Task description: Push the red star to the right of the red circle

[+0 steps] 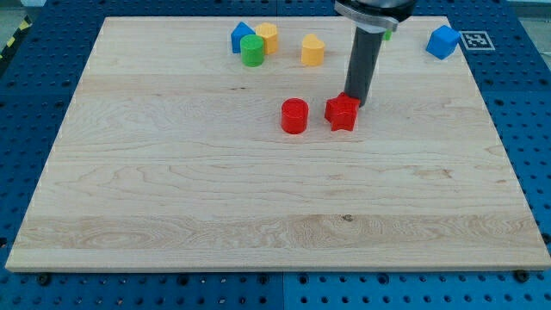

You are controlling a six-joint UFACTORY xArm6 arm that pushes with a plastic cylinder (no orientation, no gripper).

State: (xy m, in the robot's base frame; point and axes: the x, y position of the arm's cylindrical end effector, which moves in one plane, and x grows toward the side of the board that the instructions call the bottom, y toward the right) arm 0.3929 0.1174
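My tip (356, 102), a bare rod holding nothing, sat against the red star's (342, 112) upper right side, and that star already stood just right of the red circle (294, 115), toward the board's top edge, so little looked left.

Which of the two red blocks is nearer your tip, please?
The red star: my tip sits at its upper right edge, while the red circle stands apart on the view's left.

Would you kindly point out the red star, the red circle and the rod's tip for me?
red star (342, 113): camera view, middle of its top face.
red circle (294, 115): camera view, centre of the cylinder.
my tip (355, 103): camera view, rod's very end, at the star's upper right edge.
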